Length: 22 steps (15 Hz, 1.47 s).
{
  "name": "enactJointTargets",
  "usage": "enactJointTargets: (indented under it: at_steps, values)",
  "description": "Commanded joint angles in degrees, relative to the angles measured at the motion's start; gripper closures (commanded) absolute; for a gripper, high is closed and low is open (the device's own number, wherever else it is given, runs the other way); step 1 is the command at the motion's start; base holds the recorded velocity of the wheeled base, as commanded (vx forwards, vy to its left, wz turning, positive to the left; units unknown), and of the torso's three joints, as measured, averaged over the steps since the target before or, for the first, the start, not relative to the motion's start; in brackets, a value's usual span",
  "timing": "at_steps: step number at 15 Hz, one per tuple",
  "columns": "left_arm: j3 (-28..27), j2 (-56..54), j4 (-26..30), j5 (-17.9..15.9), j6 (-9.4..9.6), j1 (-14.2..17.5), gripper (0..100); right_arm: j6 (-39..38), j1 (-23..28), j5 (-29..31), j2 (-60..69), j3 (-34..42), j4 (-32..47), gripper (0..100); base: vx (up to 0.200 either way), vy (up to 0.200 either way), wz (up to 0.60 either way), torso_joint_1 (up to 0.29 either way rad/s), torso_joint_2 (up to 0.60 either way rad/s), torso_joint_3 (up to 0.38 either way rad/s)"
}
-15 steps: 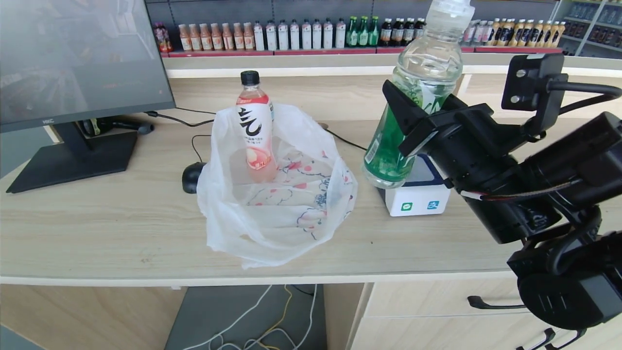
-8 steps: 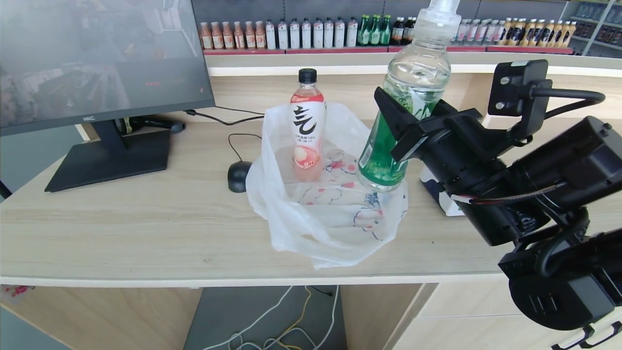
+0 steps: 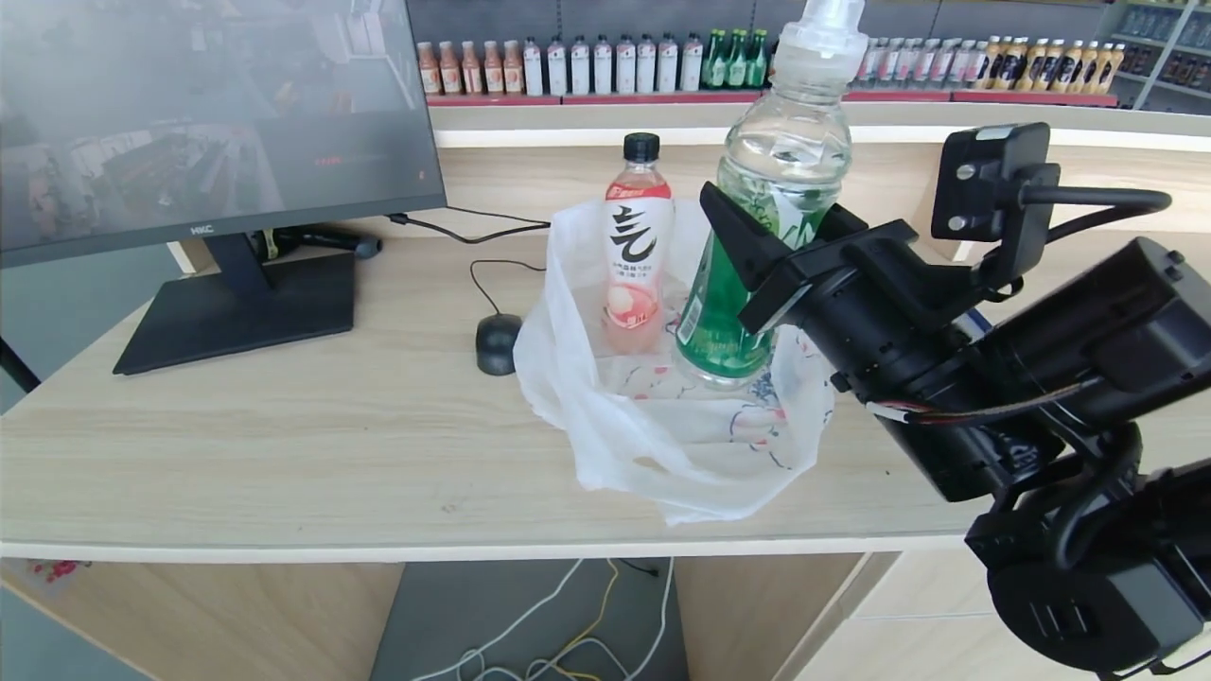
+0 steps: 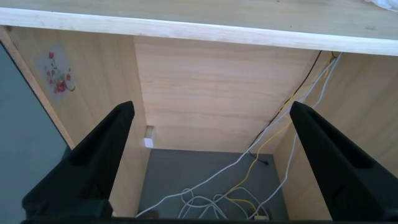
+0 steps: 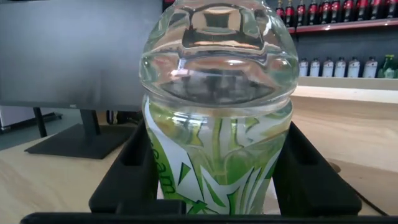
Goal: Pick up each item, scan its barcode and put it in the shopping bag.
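One item bagged: pink drink bottle [image 3: 636, 265] stands in shopping bag [image 3: 662, 445]. Right tool [image 3: 781, 236], pinching green-label water bottle [image 3: 785, 161], has moved it over bag mouth; lowering comes next. Left tool [image 4: 211, 112] spread, under worktop [image 3: 284, 445].

Head overlooks counter [image 3: 284, 454]; right wrist near bottle [image 5: 217, 143]; left wrist below

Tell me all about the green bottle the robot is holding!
The green bottle is clear plastic with a green label and pale cap, clear liquid inside. The right gripper clamps its middle, holding it tilted, cap up. Its base hangs at the mouth of the bag, beside the pink bottle; whether it touches the bag I cannot tell.
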<state>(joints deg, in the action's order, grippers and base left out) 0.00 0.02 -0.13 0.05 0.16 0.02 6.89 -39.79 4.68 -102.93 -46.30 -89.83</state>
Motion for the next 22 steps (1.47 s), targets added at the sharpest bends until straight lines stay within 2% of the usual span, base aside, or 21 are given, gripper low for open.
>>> enactJointTargets:
  at_steps: [1, 4, 7, 11, 13, 22]
  values:
    - [0.0, 0.0, 0.0, 0.0, 0.02, 0.1, 0, 0.2, -1.3, 0.1, 1.0, 1.4, -0.2, 100, 0.0, 0.0, 0.0, 0.0, 0.0, 0.0]
    - [0.0, 0.0, 0.0, 0.0, 0.02, 0.1, 0, 0.2, -1.2, -0.3, 0.8, -0.2, 1.1, 100, 0.0, 0.0, 0.0, 0.0, 0.0, 0.0]
    - [0.0, 0.0, 0.0, 0.0, 0.02, 0.1, 0, 0.2, -0.4, -0.3, 0.7, -4.6, 8.6, 100, 0.0, 0.0, 0.0, 0.0, 0.0, 0.0]
    - [0.0, 0.0, 0.0, 0.0, 0.02, 0.1, 0, 0.1, 3.3, -0.5, -1.0, -9.8, 16.1, 100, 0.0, 0.0, 0.0, 0.0, 0.0, 0.0]
    - [0.0, 0.0, 0.0, 0.0, 0.02, 0.1, 0, 0.1, 5.2, -0.9, -2.6, -10.7, 16.7, 100, 0.0, 0.0, 0.0, 0.0, 0.0, 0.0]
    - [0.0, 0.0, 0.0, 0.0, 0.02, 0.1, 0, 0.1, 7.4, -0.9, -9.0, -16.9, 16.7, 100, 0.0, 0.0, 0.0, 0.0, 0.0, 0.0]
